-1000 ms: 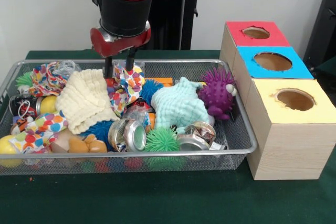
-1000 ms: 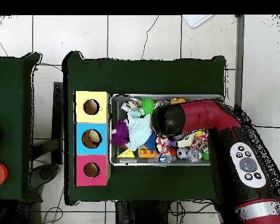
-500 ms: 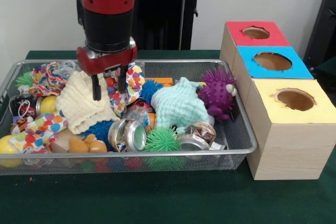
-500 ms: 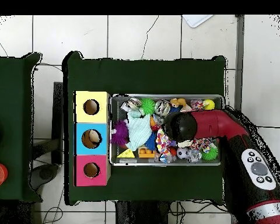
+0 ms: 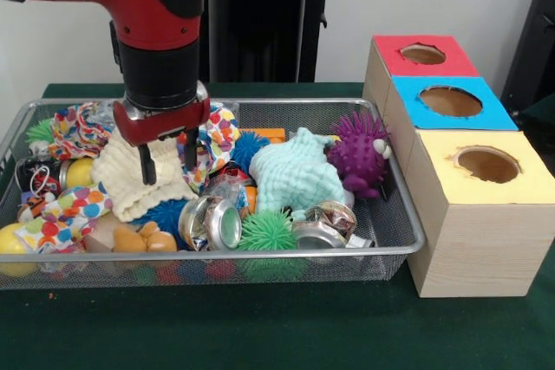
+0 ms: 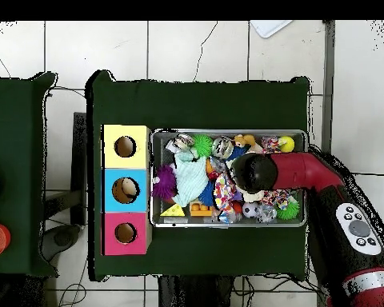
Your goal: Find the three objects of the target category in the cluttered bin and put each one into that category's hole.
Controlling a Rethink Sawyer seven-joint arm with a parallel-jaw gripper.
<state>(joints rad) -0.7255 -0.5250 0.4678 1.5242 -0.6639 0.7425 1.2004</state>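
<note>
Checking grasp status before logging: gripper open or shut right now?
Open. In the front view the gripper shows two dark fingers apart with a gap between them, over the cream cloth in the bin, gripping nothing.

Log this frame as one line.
phase: searching bin | gripper: open, over cream cloth | plush animals: none held | red hole: empty

The arm (image 6: 307,172) hides the gripper overhead and covers part of the bin (image 6: 227,225). The arm's upper part runs off the front view's top edge.
</note>
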